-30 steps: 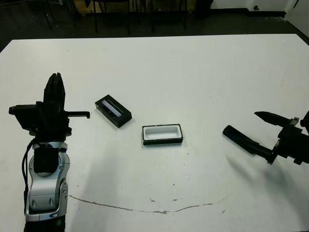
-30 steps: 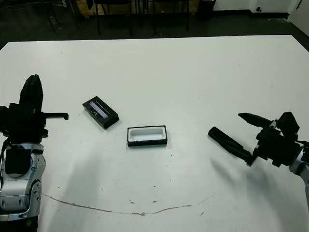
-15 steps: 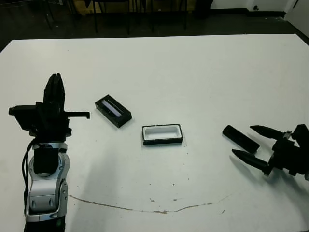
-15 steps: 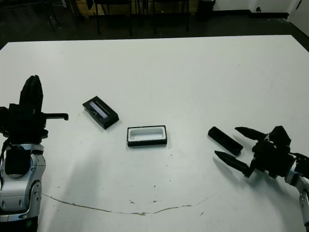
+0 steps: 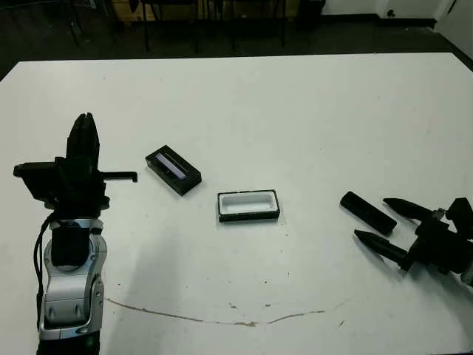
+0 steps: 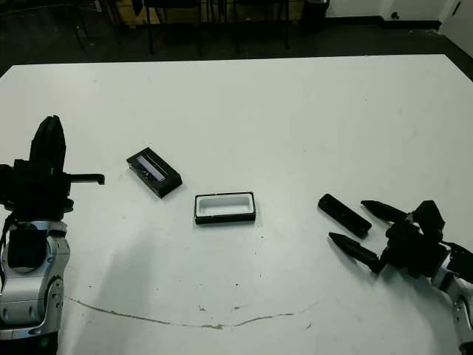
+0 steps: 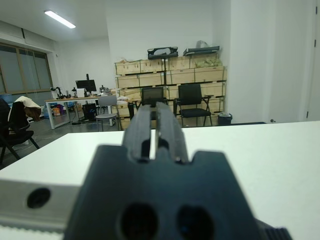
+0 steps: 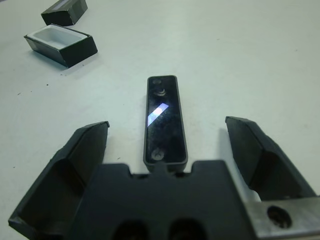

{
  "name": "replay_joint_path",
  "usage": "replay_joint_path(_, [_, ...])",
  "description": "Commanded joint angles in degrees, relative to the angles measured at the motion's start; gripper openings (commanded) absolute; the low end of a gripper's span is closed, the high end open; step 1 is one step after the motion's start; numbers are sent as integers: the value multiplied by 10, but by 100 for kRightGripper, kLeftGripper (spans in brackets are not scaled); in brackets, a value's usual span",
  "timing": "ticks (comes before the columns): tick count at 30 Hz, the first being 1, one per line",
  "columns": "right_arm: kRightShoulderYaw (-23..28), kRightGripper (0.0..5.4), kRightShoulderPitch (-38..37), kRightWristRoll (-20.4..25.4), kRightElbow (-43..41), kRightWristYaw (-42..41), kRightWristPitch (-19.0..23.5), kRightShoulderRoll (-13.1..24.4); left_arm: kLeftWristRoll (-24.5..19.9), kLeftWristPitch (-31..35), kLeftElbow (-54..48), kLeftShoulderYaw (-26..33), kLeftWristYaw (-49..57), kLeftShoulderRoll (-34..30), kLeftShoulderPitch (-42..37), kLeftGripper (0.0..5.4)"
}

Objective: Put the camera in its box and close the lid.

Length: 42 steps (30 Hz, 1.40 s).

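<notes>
White table [image 5: 295, 111], head views: the box [image 5: 248, 205] sits open near the middle with the lid [image 5: 174, 170] just beyond it toward the left, the camera [image 5: 367, 212] lies flat well to the right, the right gripper [image 5: 386, 222] is spread wide beside it, and the left gripper [image 5: 83, 140] stands upright at the left edge. Left wrist view: the fingers [image 7: 167, 131] stand nearly together, pinching nothing, against an office with chairs [image 7: 189, 99]. Right wrist view: the camera [image 8: 164, 120] lies between the spread fingers [image 8: 82, 157], untouched, the box [image 8: 62, 44] and lid [image 8: 64, 11] farther off.
</notes>
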<state>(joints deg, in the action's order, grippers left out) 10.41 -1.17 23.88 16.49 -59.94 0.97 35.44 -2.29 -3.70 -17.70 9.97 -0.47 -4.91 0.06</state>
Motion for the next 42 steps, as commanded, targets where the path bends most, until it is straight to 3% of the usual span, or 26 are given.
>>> replay_joint_path(1, [-4,538,-6,-4,19,2,6,-13,-1,2,10,1,-3,-5,7,0])
replay_joint_path(9, [10,538,-38,11,-88,76,97,-8,-2,3,8,1,-1,-3,8,0])
replay_joint_path(12, [9,538,-49,-3,-136,103,125,6,-2,1,9,1,-1,-3,8,0])
replay_joint_path(15, [3,506,-51,-19,-161,103,138,24,-1,1,9,1,1,-2,8,0])
replay_joint_path(31, [-12,212,-19,-76,-89,71,79,42,-2,2,8,3,0,-4,5,0])
replay_joint_path(36, [-28,121,4,-96,-14,43,20,42,-7,3,7,4,-2,-3,5,0])
replay_joint_path(42, [-26,60,-19,-76,-69,48,67,45,-2,3,6,3,0,-4,5,0])
